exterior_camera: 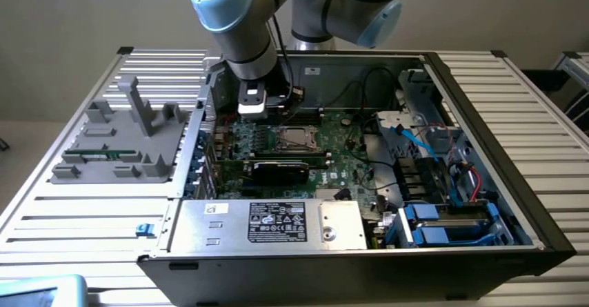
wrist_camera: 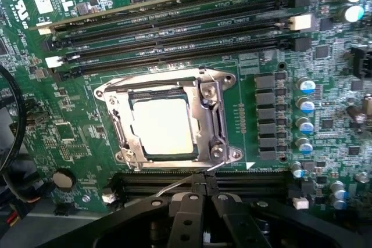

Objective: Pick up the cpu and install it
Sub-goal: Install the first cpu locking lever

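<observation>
cpu point(wrist_camera: 161, 126) in socket point(wrist_camera: 213, 101) (silver top up), closed hand point(wrist_camera: 203, 185) nearby

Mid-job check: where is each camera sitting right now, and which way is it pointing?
Exterior view: off the arm, above the open case, looking down into it at a slant; the arm and tool show over the board.
Wrist view: on the wrist, looking down on the board, with the cpu lying in the socket; the shut tool shows too, holding nothing.
Shared: both see the cpu, socket, board and tool.
</observation>
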`<action>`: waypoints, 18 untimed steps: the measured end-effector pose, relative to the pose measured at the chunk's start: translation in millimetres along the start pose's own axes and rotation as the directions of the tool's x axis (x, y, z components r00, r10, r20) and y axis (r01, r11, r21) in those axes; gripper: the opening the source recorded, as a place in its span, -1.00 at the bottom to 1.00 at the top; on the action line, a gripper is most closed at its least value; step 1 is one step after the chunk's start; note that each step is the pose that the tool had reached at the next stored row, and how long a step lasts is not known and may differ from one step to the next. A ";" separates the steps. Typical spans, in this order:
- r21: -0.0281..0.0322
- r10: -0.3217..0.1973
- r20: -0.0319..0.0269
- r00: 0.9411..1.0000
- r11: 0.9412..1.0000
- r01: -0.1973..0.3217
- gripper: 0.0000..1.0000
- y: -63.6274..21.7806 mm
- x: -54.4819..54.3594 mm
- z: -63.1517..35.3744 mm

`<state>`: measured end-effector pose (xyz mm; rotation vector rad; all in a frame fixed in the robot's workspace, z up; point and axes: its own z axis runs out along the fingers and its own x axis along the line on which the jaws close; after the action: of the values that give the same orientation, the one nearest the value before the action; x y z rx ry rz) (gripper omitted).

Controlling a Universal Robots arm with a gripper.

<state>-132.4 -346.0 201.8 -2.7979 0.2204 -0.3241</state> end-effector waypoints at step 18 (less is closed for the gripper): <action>0.027 0.020 -0.023 1.000 0.999 -0.020 -0.77 2.4 -8.5 2.4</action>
<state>-140.2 -346.0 197.1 -2.7651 0.2471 -0.3521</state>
